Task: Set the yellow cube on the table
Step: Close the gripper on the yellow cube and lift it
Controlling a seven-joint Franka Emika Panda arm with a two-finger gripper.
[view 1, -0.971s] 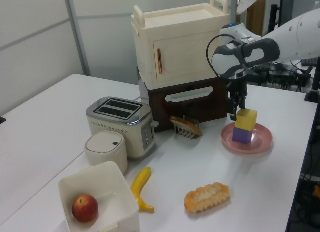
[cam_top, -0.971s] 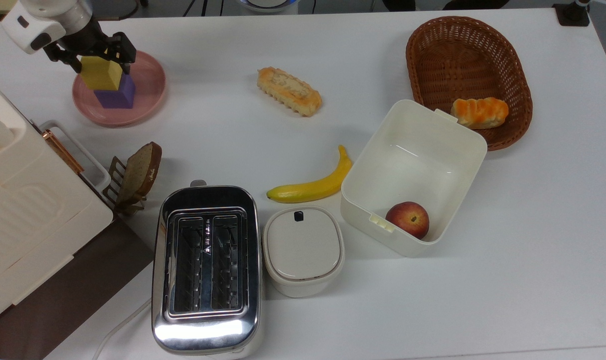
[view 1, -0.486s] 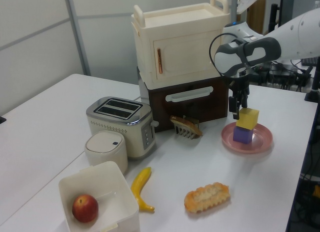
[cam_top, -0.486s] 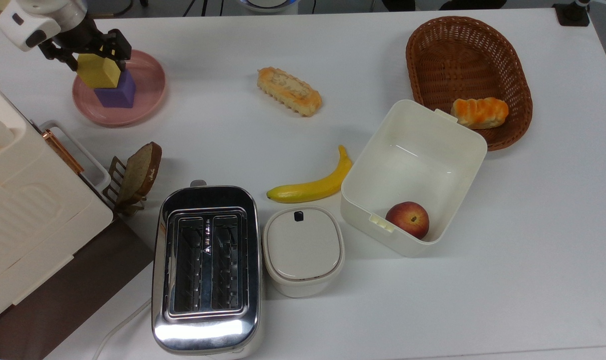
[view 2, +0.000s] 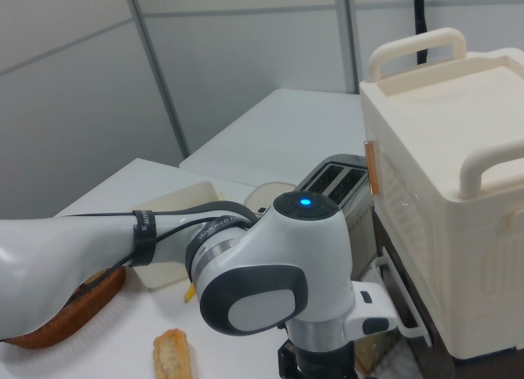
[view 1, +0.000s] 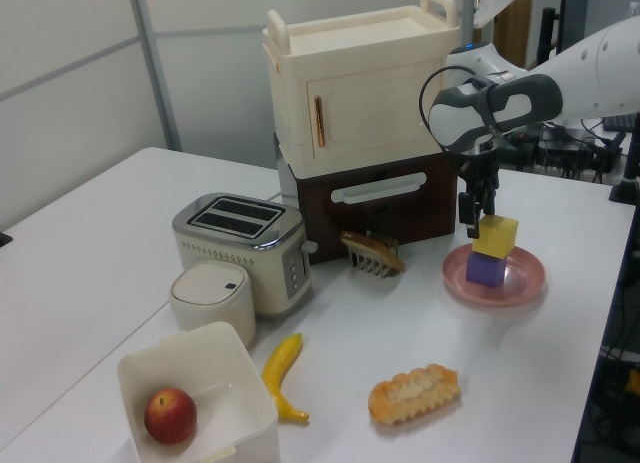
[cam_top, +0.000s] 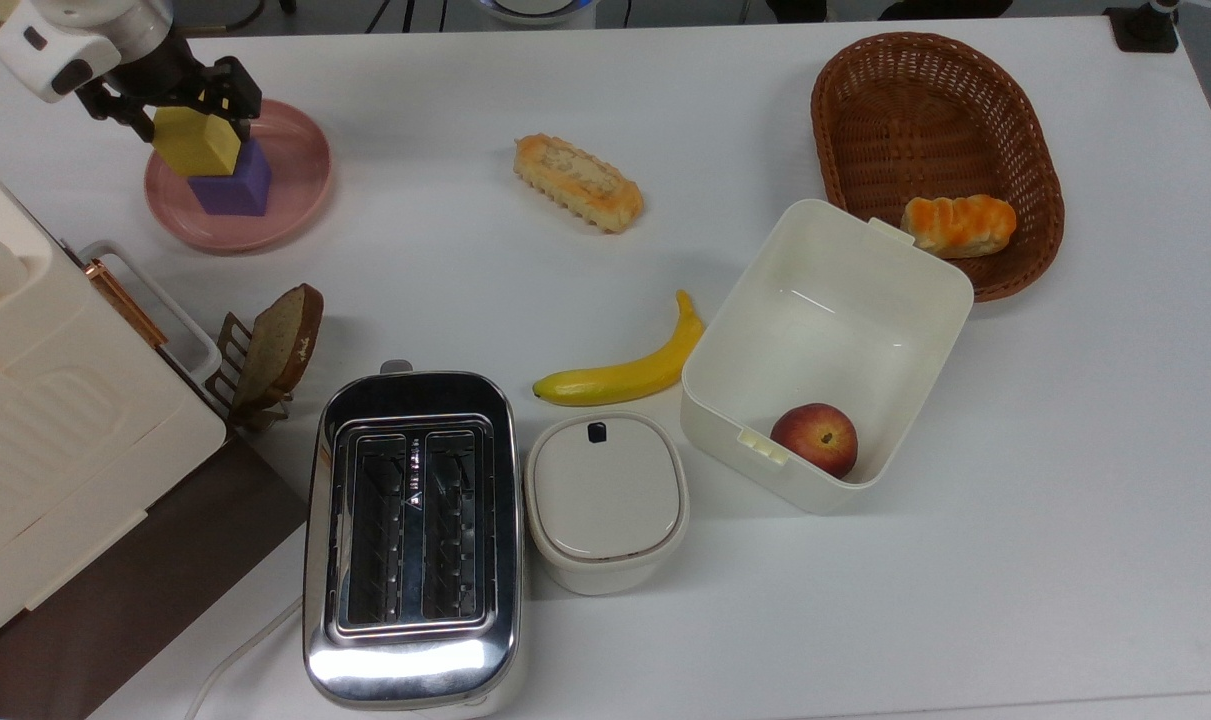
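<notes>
Broadly, the smooth white table [cam_top: 605, 120] carried a round pink plate [cam_top: 295, 190], and on it a matte purple cube [cam_top: 237, 188]. Tilted on that cube sat the sharp-edged yellow cube [cam_top: 195, 142], unclamped between the black fingers of the gripper [cam_top: 180, 108], jaws spread fully open.

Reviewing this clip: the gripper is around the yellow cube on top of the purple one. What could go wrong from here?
1. The yellow cube sits tilted on the purple cube, with the gripper straddling it; an off-centre squeeze may twist it or let it slip.
2. Lifting could drag or topple the purple cube on the pink plate.
3. The cabinet stands near the arm in the left view; a wide swing toward the table might clip it.
</notes>
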